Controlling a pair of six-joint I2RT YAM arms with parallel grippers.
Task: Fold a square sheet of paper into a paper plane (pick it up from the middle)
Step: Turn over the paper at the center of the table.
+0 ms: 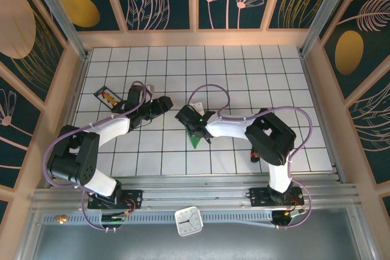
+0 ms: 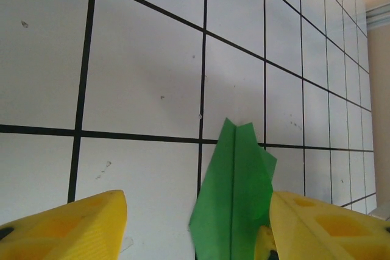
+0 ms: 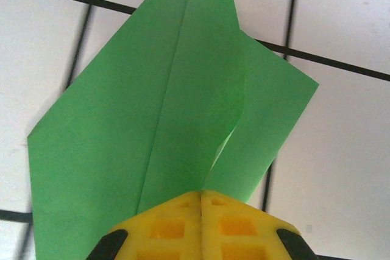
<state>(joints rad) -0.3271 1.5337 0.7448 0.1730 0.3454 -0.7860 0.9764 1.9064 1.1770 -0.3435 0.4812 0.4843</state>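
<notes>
Top external view: a white tabletop [image 1: 244, 71] ruled with black grid lines. Near its middle lies a thin bright-green paper sheet [image 1: 195, 142], folded narrow and pointed. The right gripper [image 1: 192, 130] sits on its far end. The left gripper [image 1: 164, 105] hovers just to the left and a little farther back, apart from the sheet. The folding looks well along, with the dart shape formed but the layers not yet pressed flat.

Left wrist view: the left gripper [image 2: 198, 211] has its yellow fingers [image 2: 67, 226] spread wide and holds nothing. The sheet [image 2: 234, 193] shows between them, its lengthwise centre crease running up to the point. I cannot tell whether any finger touches it.

Right wrist view: the right gripper [image 3: 201, 202] has its yellow fingers pressed together, clamped on the near end of the sheet [image 3: 152, 108]. The flap right of the crease curls up, away from the layer below. The next move probably calls for the right gripper to lift the sheet off the table while the free left one stays where it is.
</notes>
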